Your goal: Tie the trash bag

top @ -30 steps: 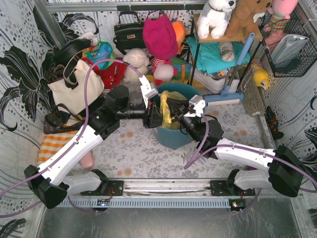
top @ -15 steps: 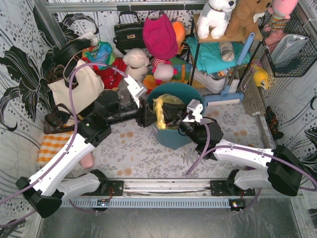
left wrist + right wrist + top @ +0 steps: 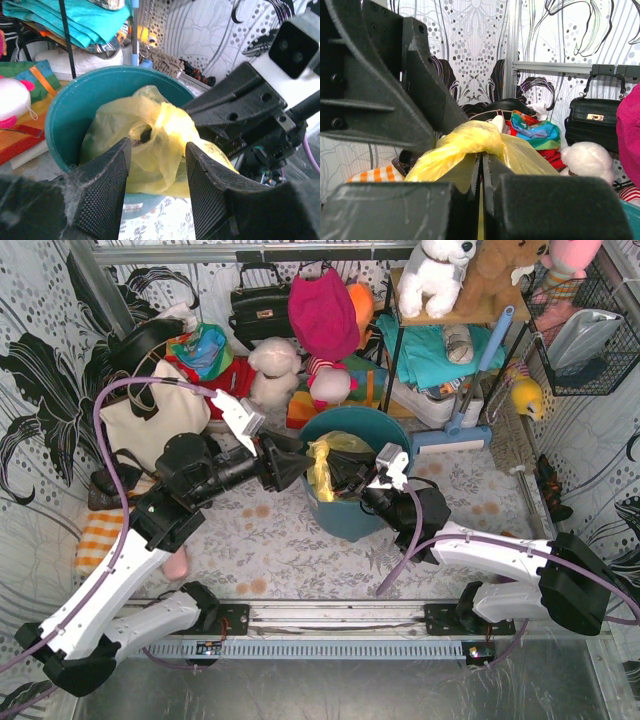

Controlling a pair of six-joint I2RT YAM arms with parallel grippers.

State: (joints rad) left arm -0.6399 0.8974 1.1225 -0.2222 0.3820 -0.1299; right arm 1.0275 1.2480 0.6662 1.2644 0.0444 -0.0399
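The yellow trash bag (image 3: 322,462) sits in the teal bin (image 3: 345,518), its top gathered into a twisted bunch. My right gripper (image 3: 350,476) is shut on a thin strip of the bag (image 3: 470,140), pinched flat between its jaws (image 3: 481,161). My left gripper (image 3: 297,469) hovers just left of the bin rim, open, with nothing between its fingers. In the left wrist view the bag (image 3: 150,150) shows beyond the spread left gripper (image 3: 157,147), apart from both pads, and the right gripper's body (image 3: 235,107) is just right of the bag.
A cream tote bag (image 3: 150,420), a black handbag (image 3: 262,305), plush toys (image 3: 275,365) and a shelf (image 3: 440,350) crowd the back. An orange checked cloth (image 3: 100,535) lies at the left. The arms' mounting rail (image 3: 330,620) runs along the front.
My left gripper let go of the bag's top, opened, and drew back to the left of the bin. The right gripper has kept its grip and shifted slightly left.
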